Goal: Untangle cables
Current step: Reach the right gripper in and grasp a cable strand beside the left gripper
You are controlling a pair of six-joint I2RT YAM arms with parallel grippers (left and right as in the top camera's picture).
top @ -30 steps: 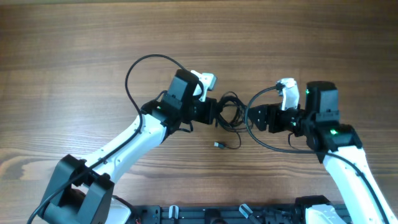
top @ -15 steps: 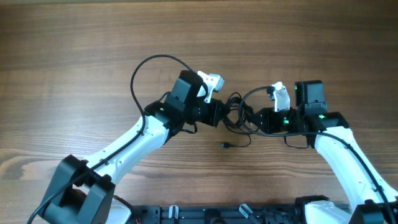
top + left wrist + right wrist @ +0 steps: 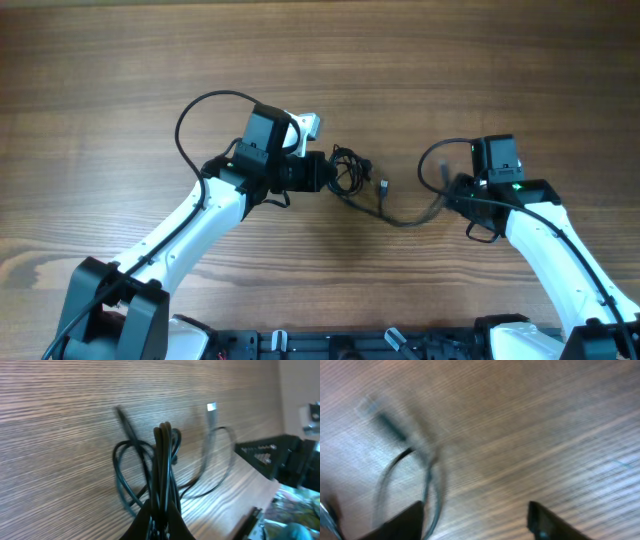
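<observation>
The cables are thin black cords. My left gripper [image 3: 328,176] is shut on a bunch of their loops [image 3: 349,165]. In the left wrist view the loops [image 3: 162,455] stand up out of the gripper [image 3: 162,519], and a metal-tipped plug [image 3: 212,408] lies beyond on the table. One strand [image 3: 400,220] sags from the bunch towards my right gripper [image 3: 447,193]. A small plug [image 3: 383,185] lies between the arms. In the right wrist view the gripper [image 3: 476,522] is open, with a blurred cord [image 3: 428,482] just beside its left finger, between the open jaws.
The wooden table [image 3: 120,80] carries nothing else. Thick black robot wires arc over the left arm [image 3: 190,120] and by the right wrist [image 3: 432,160]. The arm bases stand at the near edge.
My left gripper has pulled the bunch leftwards. My right gripper has drawn back to the right, away from the bunch. One strand now lies stretched out between the two.
</observation>
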